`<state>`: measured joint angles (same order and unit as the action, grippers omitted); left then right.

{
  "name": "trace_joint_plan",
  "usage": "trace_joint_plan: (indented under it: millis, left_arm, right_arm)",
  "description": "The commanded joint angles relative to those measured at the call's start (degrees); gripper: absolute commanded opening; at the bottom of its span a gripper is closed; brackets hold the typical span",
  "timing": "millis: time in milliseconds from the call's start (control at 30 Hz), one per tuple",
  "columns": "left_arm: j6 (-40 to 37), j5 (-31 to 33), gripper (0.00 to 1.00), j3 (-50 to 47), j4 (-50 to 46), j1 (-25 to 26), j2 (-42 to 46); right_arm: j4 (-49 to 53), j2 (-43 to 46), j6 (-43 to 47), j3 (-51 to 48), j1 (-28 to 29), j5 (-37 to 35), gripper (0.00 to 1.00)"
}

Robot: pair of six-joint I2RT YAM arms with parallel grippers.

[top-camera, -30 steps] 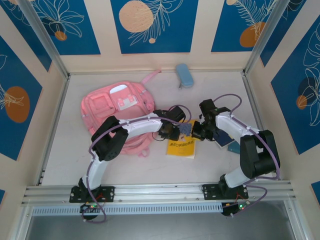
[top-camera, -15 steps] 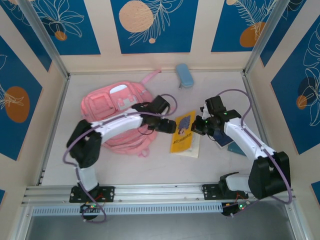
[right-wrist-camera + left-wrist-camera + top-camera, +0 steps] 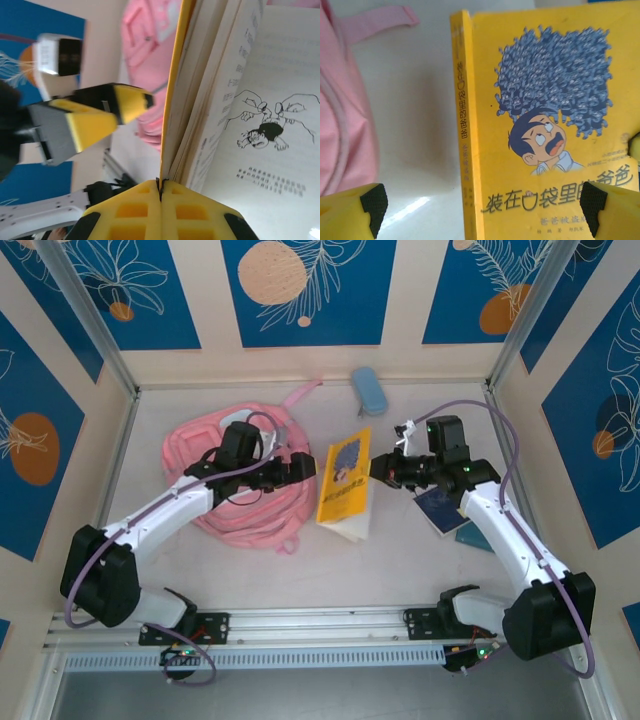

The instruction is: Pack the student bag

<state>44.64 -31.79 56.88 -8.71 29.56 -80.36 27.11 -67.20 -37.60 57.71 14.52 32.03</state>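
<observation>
Left end effector (image 3: 303, 466) opened and retreated; right end effector (image 3: 379, 470) pinches the yellow book (image 3: 343, 485) upright, 3 o'clock of the student bag (image 3: 200, 445), probably for packing.

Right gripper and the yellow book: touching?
Touching. The right wrist view shows the right gripper pinched shut on the side edge of the yellow book, with the cover caught between its fingers and no gap.

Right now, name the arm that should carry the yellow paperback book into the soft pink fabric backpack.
Right. The right gripper is shut on the yellow paperback book, holding it tilted beside the soft pink fabric backpack; the left gripper is open by the backpack, holding nothing.
</observation>
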Motion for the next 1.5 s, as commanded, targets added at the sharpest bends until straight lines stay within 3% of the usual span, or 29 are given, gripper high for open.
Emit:
trace_joint_plan:
  millis: [0, 133, 767, 1000, 1367, 1467]
  left_arm:
    - [10.05, -9.69, 1.00, -2.96, 12.97, -1.46, 0.56]
    - [17.22, -13.31, 1.00, -5.10, 22.58, -2.52, -1.00]
    - [30.84, -18.03, 0.99, -11.86, 41.87, -7.68, -3.46]
    - [32.32, -18.76, 0.83, -13.35, 41.19, -12.47, 0.88]
    - [28.28, -18.72, 0.50, -15.99, 33.54, -17.67, 7.50]
    - [26.58, -18.29, 0.37, -15.96, 31.10, -18.30, 8.10]
  right_arm:
    - [-9.36, -0.26, -3.68, 3.61, 1.18, 10.05, 0.00]
    - [-10.89, -3.22, -4.05, 6.73, 3.50, 11.51, 0.00]
    - [-17.51, -15.38, -8.43, 15.60, 9.15, 15.08, 0.00]
    - [-18.15, -21.65, -10.24, 19.61, 10.17, 14.80, 0.00]
    - [-14.16, -28.59, -8.97, 21.91, 10.35, 13.07, 0.00]
    - [-13.04, -29.91, -8.34, 22.14, 10.45, 12.66, 0.00]
